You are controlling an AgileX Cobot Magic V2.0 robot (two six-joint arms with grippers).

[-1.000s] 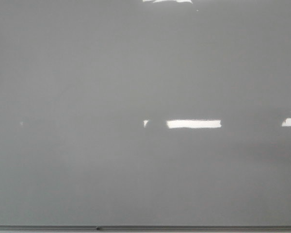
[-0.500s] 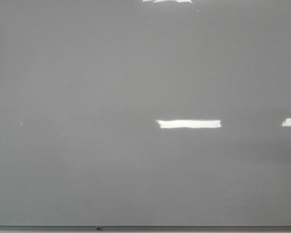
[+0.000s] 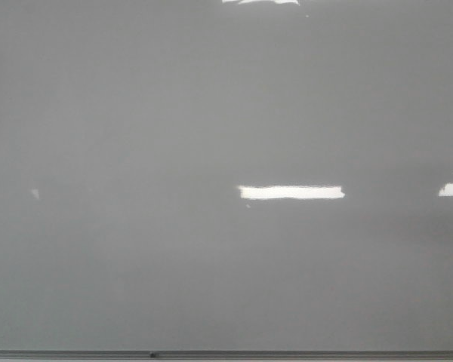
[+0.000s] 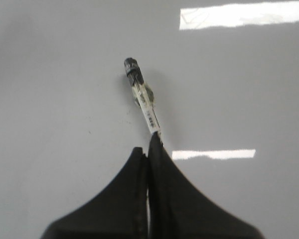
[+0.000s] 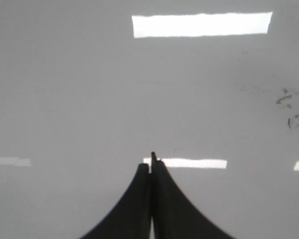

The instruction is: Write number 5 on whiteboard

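The whiteboard (image 3: 136, 113) is a glossy pale-grey board that fills the front view. Neither gripper shows in that view. No black digit 5 shows in any view. In the left wrist view my left gripper (image 4: 148, 149) is shut with nothing between its fingers, and a thin white marker (image 4: 145, 99) is beyond its fingertips. The marker's black tip points away from the gripper; I cannot tell whether it touches the whiteboard (image 4: 50, 99). In the right wrist view my right gripper (image 5: 150, 164) is shut with nothing between its fingers, over the whiteboard (image 5: 65, 99).
A thin grey metal edge (image 3: 287, 353) runs along the board's bottom in the front view. Bright light reflections (image 3: 291, 192) lie across the board. Faint dark smudges (image 5: 293, 107) mark the board at the side of the right wrist view.
In the front view the bright reflection bar has grown leftward, as a dark reflected shape that covered its left end has moved off. Nothing else has changed.
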